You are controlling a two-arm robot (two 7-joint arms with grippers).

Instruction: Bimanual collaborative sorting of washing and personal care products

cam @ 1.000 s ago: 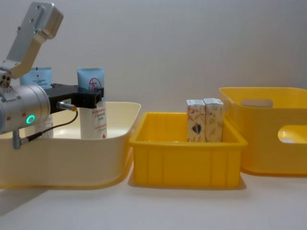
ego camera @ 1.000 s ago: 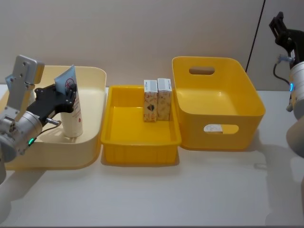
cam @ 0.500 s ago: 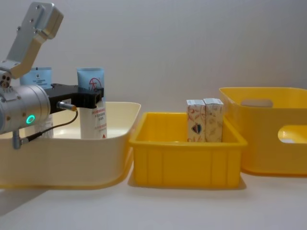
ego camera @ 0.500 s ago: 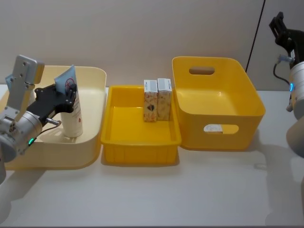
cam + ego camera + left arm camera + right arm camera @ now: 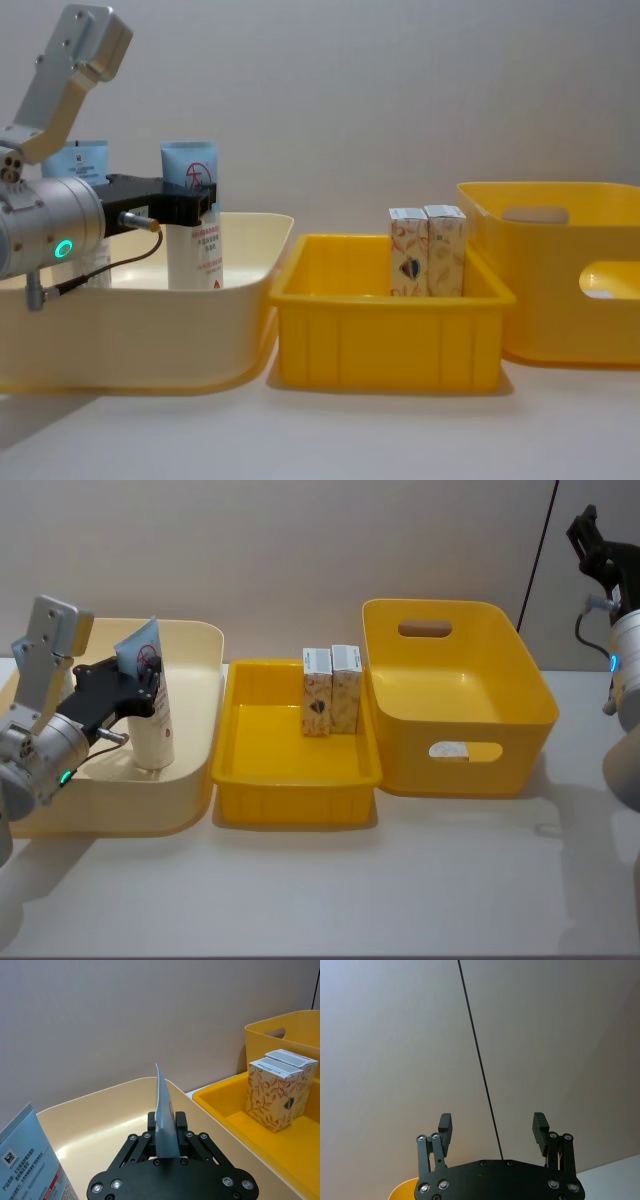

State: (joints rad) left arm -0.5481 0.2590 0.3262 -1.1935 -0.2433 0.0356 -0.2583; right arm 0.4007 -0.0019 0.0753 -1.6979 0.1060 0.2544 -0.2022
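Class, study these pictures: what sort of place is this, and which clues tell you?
Probably a robotics lab bench: three plastic bins lined up on a white table before a blank wall, the left tool shut on a squeeze tube, right tool raised, open.

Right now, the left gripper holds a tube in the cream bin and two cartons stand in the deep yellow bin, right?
No. The head view shows the cartons in the shallow tray; the left gripper does hold the tube in the cream bin.
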